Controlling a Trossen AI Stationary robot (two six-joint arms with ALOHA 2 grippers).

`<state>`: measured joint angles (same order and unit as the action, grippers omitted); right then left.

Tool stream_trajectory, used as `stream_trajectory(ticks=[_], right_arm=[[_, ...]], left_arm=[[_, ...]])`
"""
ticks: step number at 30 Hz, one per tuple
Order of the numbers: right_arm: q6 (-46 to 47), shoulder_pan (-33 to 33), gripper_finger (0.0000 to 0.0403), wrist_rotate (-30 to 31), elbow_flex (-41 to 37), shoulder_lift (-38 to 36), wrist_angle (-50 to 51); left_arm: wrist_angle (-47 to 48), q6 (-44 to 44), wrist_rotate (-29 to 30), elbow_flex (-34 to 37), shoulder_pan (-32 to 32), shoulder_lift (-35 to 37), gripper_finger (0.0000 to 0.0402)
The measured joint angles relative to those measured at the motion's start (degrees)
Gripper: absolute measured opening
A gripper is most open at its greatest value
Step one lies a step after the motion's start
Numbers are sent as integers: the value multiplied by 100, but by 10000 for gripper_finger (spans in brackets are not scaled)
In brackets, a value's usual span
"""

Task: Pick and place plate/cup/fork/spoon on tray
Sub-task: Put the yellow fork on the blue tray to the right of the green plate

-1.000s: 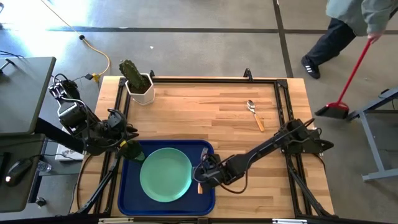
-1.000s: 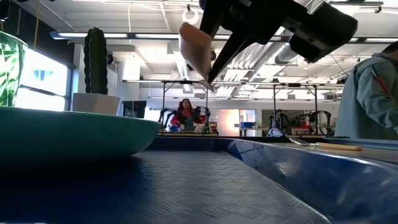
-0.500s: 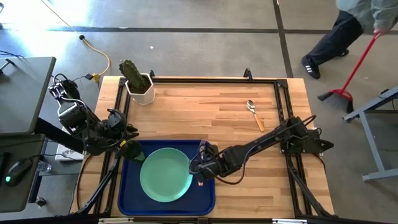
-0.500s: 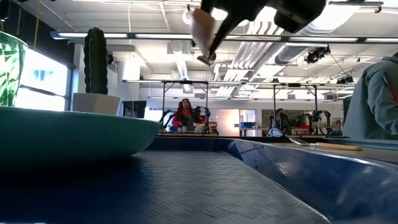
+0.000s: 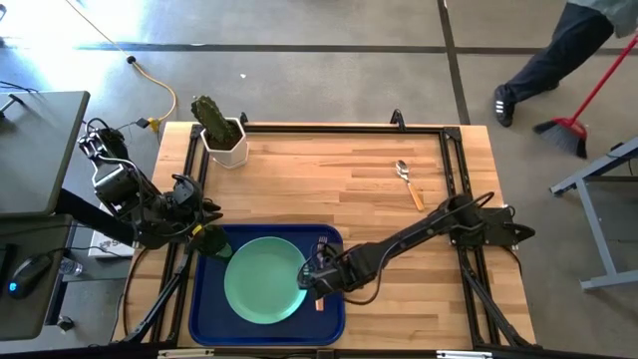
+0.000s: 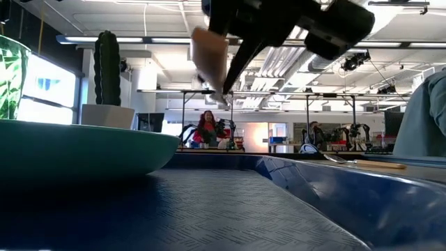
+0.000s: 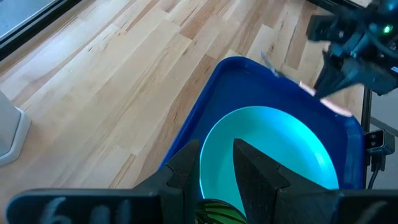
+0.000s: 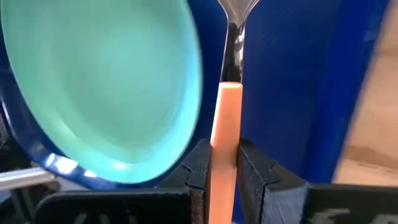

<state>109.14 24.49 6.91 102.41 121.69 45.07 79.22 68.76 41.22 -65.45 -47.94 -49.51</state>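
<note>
Fork [image 8: 227, 118] pinched by its orange handle in right gripper [image 8: 222, 163], above tray [image 8: 292, 74], beside plate [image 8: 106, 81].

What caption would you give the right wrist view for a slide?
Right gripper shut on the orange-handled fork, held over the blue tray beside the mint-green plate.

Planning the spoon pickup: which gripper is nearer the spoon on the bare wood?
Right. The right gripper, shut on the fork, is over the tray beside the plate, diagonally across from the spoon. The left gripper is above the cup at the tray's far-left corner, farther away.
</note>
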Motion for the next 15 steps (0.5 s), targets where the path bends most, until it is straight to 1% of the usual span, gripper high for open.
stream_trajectory(ticks=[6, 15], right_arm=[[3, 2, 31, -236, 0, 282, -125], [-109, -4, 32, -363, -2, 635, -257]], left_arm=[[0, 1, 5, 0, 1, 2, 85], [0, 1, 16, 0, -1, 2, 85]])
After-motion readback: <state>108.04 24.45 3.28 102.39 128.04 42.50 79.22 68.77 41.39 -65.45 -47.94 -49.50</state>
